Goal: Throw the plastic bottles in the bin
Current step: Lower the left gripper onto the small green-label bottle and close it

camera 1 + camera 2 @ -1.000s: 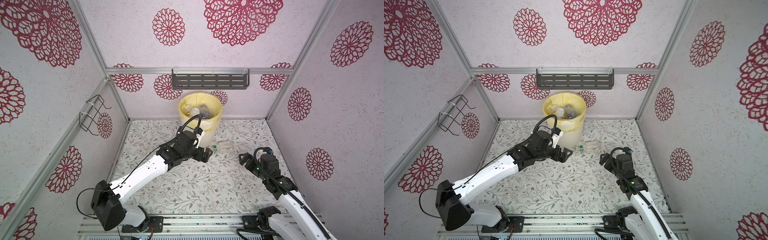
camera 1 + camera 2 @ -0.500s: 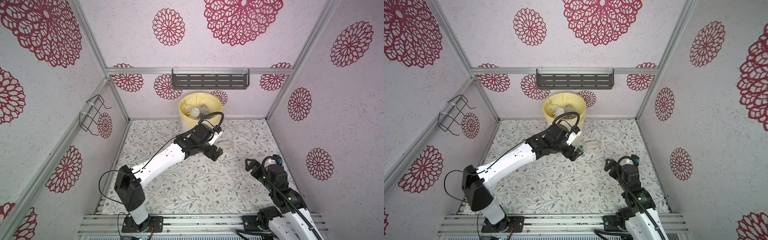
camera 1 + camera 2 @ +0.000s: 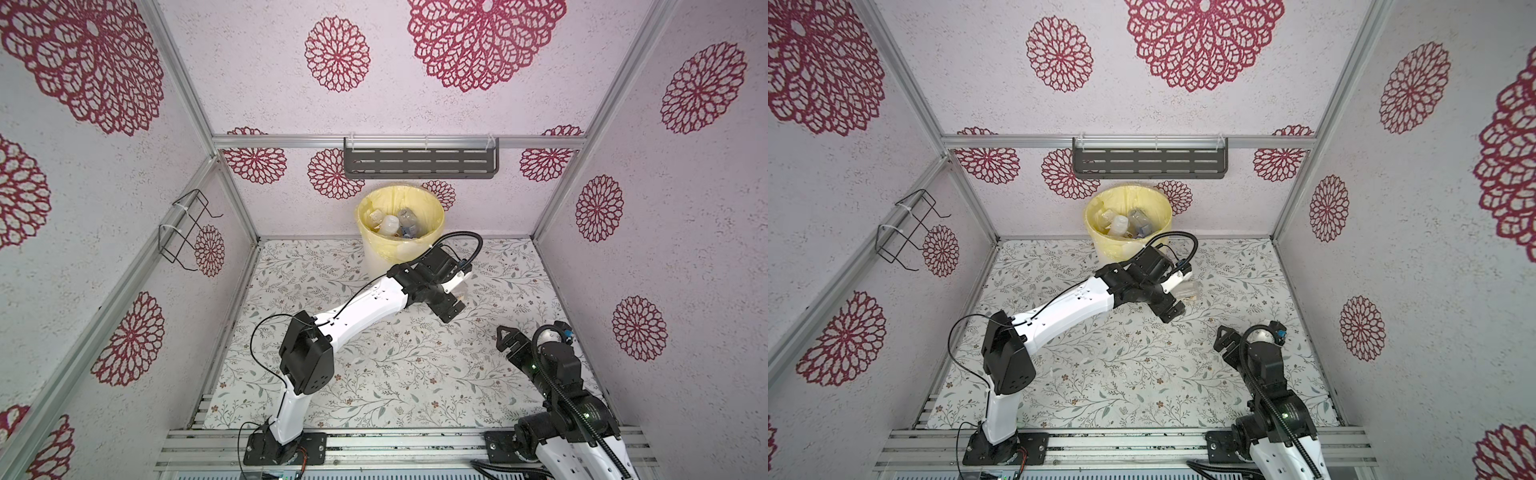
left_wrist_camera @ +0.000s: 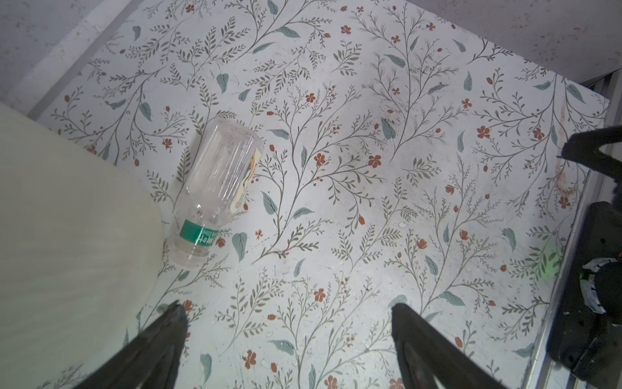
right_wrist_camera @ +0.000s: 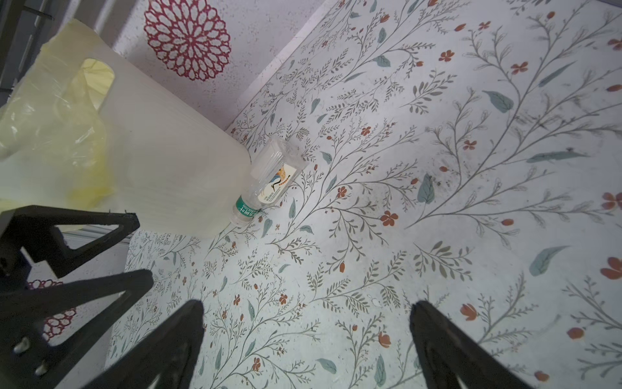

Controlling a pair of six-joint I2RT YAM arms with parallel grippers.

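A clear plastic bottle with a green neck band lies on its side on the floral floor, its neck against the foot of the bin. The right wrist view shows that bottle beside the bin. My left gripper hovers open just short of it with nothing between the fingers. In a top view it covers most of the bottle. Several bottles lie inside the yellow-lined bin. My right gripper is open and empty near the front right.
A dark slotted shelf hangs on the back wall just above the bin. A wire rack sticks out from the left wall. The left gripper's black fingers show in the right wrist view. Metal rails run along the front edge.
My left arm has swung right from in front of the bin to above the lying bottle. My right arm has drawn back toward the front right. The bottle has not moved.
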